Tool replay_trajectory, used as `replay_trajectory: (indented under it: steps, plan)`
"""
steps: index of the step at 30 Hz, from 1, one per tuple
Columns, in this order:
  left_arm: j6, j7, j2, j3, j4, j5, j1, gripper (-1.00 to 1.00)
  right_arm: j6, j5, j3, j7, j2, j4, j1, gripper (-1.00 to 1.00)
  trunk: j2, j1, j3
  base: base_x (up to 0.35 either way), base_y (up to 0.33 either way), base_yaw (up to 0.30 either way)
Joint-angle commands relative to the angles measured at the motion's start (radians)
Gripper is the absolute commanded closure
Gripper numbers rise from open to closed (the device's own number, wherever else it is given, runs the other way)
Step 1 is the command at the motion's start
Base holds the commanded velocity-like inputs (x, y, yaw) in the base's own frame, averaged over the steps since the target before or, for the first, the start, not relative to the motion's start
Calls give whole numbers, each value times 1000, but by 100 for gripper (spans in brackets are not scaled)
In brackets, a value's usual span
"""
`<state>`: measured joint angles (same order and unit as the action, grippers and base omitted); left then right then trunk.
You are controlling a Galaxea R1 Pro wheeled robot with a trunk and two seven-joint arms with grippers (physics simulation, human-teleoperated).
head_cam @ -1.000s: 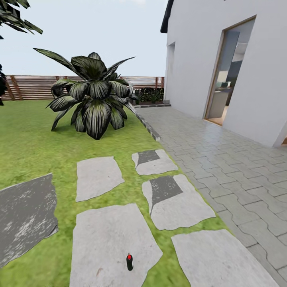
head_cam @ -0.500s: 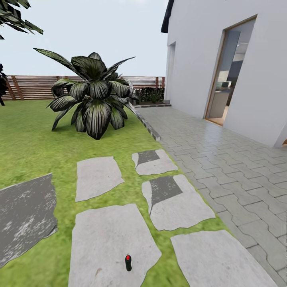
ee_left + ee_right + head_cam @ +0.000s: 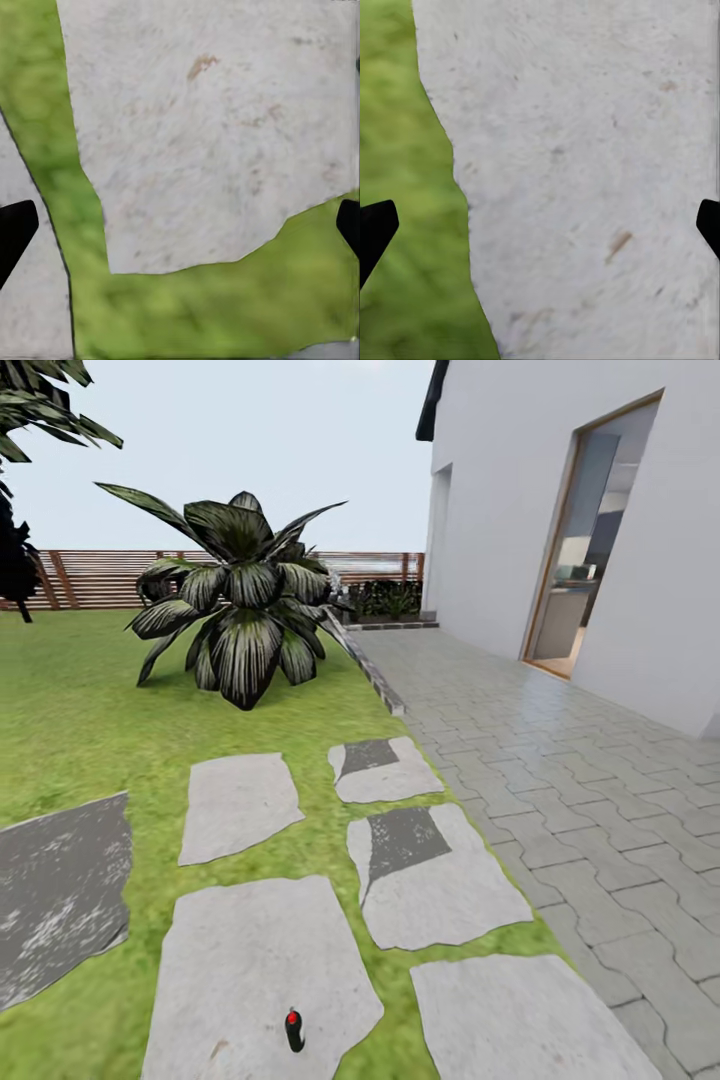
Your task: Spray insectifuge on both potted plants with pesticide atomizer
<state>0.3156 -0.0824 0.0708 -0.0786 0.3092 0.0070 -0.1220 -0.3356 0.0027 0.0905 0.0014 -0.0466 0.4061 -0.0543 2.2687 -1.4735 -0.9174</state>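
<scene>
At the far left of the head view we see a dark grey slab (image 3: pixel 55 900) sunk into the lawn (image 3: pixel 80 730), with the brown slat fence (image 3: pixel 100 578) running along the back of the garden. Just right of that slab lie pale stepping stones; the nearest and largest one (image 3: pixel 250 970) carries the pesticide atomizer (image 3: pixel 294 1031), standing upright near the stone's lower right part, red top up, apart from everything else. Behind the stones, further up the lawn, we see a big dark leafy bush (image 3: pixel 240 610). To the right of the grass the grey paved patio (image 3: pixel 560 760) stretches toward the white house wall (image 3: pixel 500 490) and its open doorway (image 3: pixel 590 550).

In the left wrist view, our left gripper (image 3: pixel 180 225) has its two dark fingertips at opposite edges of the picture, spread wide with nothing between them, above a pale stone and a strip of grass. In the right wrist view, our right gripper (image 3: pixel 540 229) is spread just as wide and holds nothing, above a pale stone bordered by grass.
</scene>
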Motion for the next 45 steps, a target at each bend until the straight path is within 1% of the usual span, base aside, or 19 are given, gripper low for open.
replay_trajectory:
  steps: [1,13,32,45]
  plan:
    - [3,0,0,-2,-1,1,-1,-100,-3,0,2,0,0,0,-1,-100,0,0,-1,83,-263,259]
    - [3,0,0,-3,-1,1,-1,-100,-3,0,2,0,1,-1,0,-100,0,0,-1,17,-240,275]
    - [3,0,0,-4,-1,2,-1,-100,-2,0,2,-2,1,-1,0,-100,0,0,-1,11,-17,274]
    - [3,0,0,-4,-1,2,-1,-100,-2,0,2,-3,1,-1,-1,-100,0,0,-1,155,-205,38]
